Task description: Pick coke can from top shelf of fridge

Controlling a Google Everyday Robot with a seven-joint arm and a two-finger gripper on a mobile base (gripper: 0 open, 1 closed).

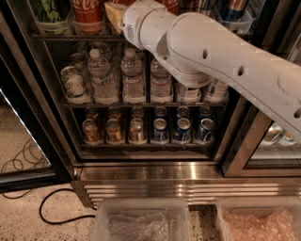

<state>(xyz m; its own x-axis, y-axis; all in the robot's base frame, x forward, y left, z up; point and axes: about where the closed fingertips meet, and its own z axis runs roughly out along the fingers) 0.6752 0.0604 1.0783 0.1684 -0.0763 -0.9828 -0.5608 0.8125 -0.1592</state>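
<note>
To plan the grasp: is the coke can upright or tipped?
Upright: the coke can has vertical sides, base on the top shelf. The gripper is beside it.

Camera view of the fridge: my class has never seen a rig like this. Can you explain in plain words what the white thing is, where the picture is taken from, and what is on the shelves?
The white shape is a robot's arm, stretched into a drinks fridge. The one camera looks down from above the arm; where it is mounted does not show. The gripper is at the picture's top edge, right beside the red coke can on the top shelf. Whether it holds anything cannot be seen. Below stand water bottles, then small gold cans and blue cans.
</note>
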